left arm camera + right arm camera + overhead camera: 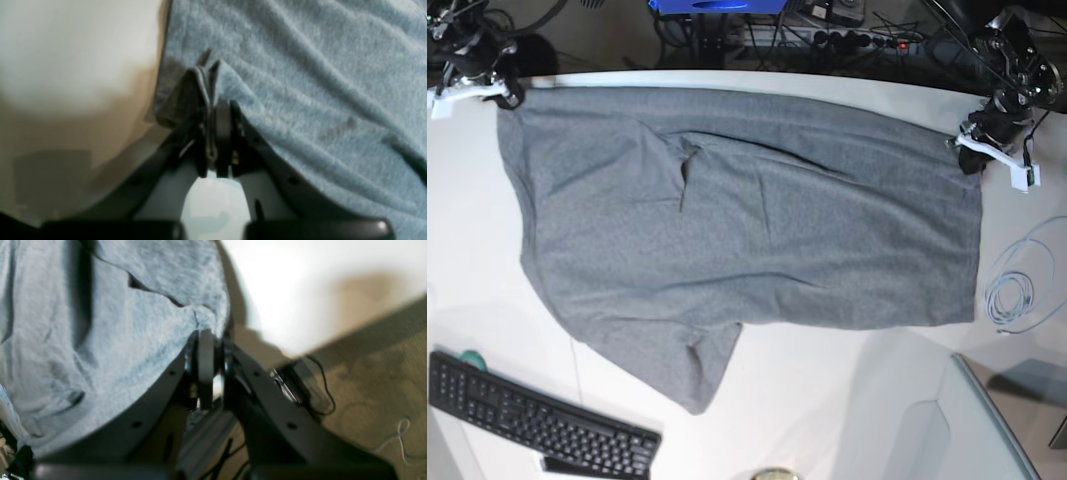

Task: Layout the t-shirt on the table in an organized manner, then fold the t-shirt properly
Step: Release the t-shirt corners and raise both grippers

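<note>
Two arms stretched the t-shirt [747,240] flat across the white worktop [847,400], along its far edge, so the laying-out step looked nearly done. The left end effector [211,110] pinched one far corner of cloth and the right end effector [206,350] the other. Next they would probably release, smooth the crumpled near sleeve, then fold; no containers showed.
</note>
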Robot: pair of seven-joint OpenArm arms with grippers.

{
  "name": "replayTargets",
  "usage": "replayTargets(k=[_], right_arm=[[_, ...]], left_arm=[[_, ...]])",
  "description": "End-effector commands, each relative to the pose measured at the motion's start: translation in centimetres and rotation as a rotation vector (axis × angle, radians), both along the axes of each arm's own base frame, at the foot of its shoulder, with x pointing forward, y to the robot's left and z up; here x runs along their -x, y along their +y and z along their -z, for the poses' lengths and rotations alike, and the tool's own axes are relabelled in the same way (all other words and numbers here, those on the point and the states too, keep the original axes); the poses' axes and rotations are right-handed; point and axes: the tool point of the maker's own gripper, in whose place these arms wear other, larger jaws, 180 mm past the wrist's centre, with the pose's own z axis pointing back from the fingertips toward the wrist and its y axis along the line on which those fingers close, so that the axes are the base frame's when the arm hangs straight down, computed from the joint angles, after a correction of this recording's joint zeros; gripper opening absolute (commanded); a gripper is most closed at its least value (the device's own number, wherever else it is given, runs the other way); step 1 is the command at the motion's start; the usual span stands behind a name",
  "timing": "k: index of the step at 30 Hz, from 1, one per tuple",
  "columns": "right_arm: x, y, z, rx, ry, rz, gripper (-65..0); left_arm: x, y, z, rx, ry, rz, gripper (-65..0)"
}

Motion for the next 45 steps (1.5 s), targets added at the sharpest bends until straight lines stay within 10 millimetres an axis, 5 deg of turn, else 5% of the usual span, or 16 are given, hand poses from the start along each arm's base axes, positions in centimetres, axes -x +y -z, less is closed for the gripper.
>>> replayTargets(k=[1, 13, 16, 21, 26, 32, 35, 37, 40, 45], right_arm=[[0.0, -0.7, -0.6, 0.023, -0.023, -0.003, -65.0], [0.2, -0.2, -0.5, 0.013, -0.02, 0.001, -64.5], [0.1, -0.2, -0.6, 0.013, -0.024, 0.001, -56.7], [-0.4, -0.9, -1.7, 0.049, -0.049, -0.001, -34.2], [-1.7, -2.0, -3.8, 0.115, -0.095, -0.015, -32.0], [-3.2, -2.4, -5.6, 0.159, -0.142, -0.028, -31.8], [-4.2, -2.5, -6.5, 0.18, -0.168, -0.041, -31.8], [-5.0, -2.6, -7.1, 0.19, -0.191, -0.043, -31.8], [-6.2, -2.8, -8.0, 0.206, -0.222, -0.057, -31.8], [-10.4, -3.2, -9.5, 0.248, -0.279, -0.175, -32.1]], left_arm=[[0.2, 0.9, -0.9, -0.025, -0.029, -0.003, -65.0], [2.5, 1.2, -0.1, -0.035, 0.02, -0.005, -65.0], [2.6, 1.1, 0.0, -0.032, 0.023, -0.007, -65.0], [3.2, 1.4, -0.6, -0.059, 0.03, 0.003, -65.0], [3.7, 3.2, -1.5, -0.139, 0.053, -0.075, -64.8], [3.7, 3.4, -1.7, -0.148, 0.051, -0.082, -29.5], [3.9, 3.5, -1.7, -0.147, 0.056, -0.083, -19.3], [4.0, 3.6, -1.7, -0.148, 0.056, -0.089, -16.0], [5.9, 6.5, -3.0, -0.179, 0.039, -0.196, -15.5], [8.2, 11.2, -9.2, -0.325, -0.062, -0.352, -16.0]])
